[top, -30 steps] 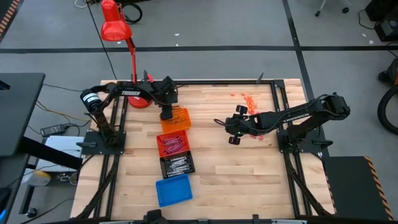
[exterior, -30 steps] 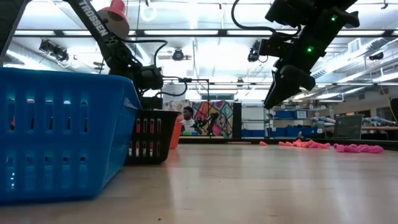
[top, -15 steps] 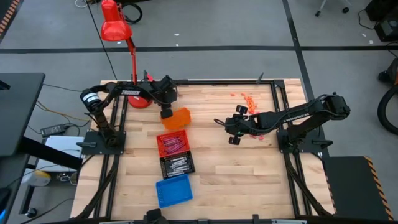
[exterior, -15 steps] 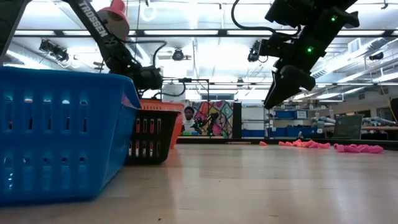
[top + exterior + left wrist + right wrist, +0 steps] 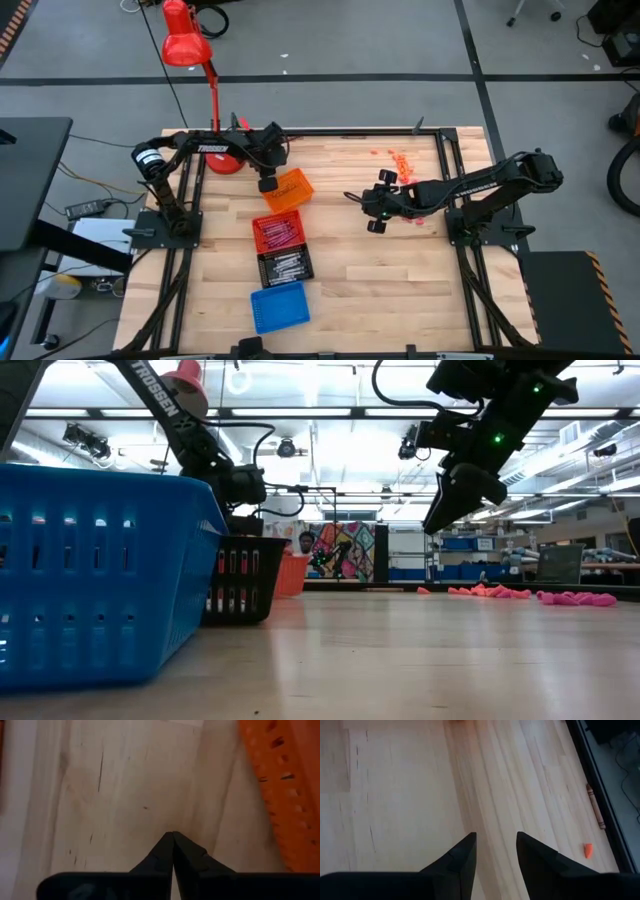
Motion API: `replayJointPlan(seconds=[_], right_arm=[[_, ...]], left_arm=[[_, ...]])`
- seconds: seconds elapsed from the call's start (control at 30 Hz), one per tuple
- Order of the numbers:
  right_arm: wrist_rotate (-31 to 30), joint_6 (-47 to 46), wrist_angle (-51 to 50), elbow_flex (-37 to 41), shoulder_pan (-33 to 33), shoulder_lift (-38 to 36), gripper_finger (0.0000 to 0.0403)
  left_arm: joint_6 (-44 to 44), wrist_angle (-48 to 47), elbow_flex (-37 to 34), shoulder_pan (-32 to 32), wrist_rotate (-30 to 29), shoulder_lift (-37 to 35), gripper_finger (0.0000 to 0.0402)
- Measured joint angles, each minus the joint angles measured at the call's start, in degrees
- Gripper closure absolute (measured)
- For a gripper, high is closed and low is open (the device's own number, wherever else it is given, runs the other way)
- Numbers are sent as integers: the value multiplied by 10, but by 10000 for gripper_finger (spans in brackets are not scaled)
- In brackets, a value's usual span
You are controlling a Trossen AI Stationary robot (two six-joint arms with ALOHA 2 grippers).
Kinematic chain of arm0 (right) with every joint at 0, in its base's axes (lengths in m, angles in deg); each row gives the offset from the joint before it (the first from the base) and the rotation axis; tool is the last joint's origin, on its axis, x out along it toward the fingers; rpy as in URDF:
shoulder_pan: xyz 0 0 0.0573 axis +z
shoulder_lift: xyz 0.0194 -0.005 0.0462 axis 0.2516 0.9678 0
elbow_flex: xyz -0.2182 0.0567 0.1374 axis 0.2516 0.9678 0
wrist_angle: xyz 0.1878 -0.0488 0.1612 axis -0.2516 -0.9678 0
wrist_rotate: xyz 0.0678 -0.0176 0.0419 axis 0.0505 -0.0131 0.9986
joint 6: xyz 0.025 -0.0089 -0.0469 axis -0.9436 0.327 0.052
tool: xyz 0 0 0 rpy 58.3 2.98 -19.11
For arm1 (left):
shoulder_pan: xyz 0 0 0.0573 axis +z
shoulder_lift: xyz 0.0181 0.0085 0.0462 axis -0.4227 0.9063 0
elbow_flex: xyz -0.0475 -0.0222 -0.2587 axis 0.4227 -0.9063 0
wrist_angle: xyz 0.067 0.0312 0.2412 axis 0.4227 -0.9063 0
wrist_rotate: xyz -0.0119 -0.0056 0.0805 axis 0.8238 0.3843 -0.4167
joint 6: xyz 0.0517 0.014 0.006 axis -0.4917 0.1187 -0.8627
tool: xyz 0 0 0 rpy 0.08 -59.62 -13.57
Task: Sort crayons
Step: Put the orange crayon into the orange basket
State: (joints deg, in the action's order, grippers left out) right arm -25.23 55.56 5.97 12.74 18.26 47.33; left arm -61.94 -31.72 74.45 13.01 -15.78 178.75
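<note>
My left gripper (image 5: 267, 184) stands shut, pointing steeply down at bare wood (image 5: 173, 837) beside the orange tray (image 5: 289, 189), which lies askew on the table; its wall (image 5: 285, 785) stays apart from the fingers. In a row toward the near edge sit a red tray (image 5: 278, 231) with maroon crayons, a black tray (image 5: 285, 265) with pale crayons, and a blue tray (image 5: 278, 305). Loose orange-red crayons (image 5: 400, 160) lie at the far right. My right gripper (image 5: 374, 212) hangs open above mid-table (image 5: 496, 842), holding nothing.
A red lamp base (image 5: 222, 160) stands at the far left corner. A maroon crayon (image 5: 595, 805) and an orange stub (image 5: 588, 851) lie by the black frame rail. More loose crayons (image 5: 575, 598) lie along the table's far right. Bare wood lies between the trays and my right arm.
The orange tray tipped up on edge beside my left gripper, rising above the black tray in the low view. It has since dropped flat again and now lies turned askew, slightly toward the table's right. Both arms have stayed where they were.
</note>
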Motion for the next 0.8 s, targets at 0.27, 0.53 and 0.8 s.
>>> replayJointPlan(seconds=[0.27,0.53,0.8], right_arm=[[0,1,2,0,0,0,260],[0,2,3,0,0,0,260],[0,3,8,0,0,0,260]], left_arm=[[-3,-13,1,0,0,-7,394],[-3,-54,24,0,-2,-57,393],[-1,-72,47,-3,-3,-84,393]])
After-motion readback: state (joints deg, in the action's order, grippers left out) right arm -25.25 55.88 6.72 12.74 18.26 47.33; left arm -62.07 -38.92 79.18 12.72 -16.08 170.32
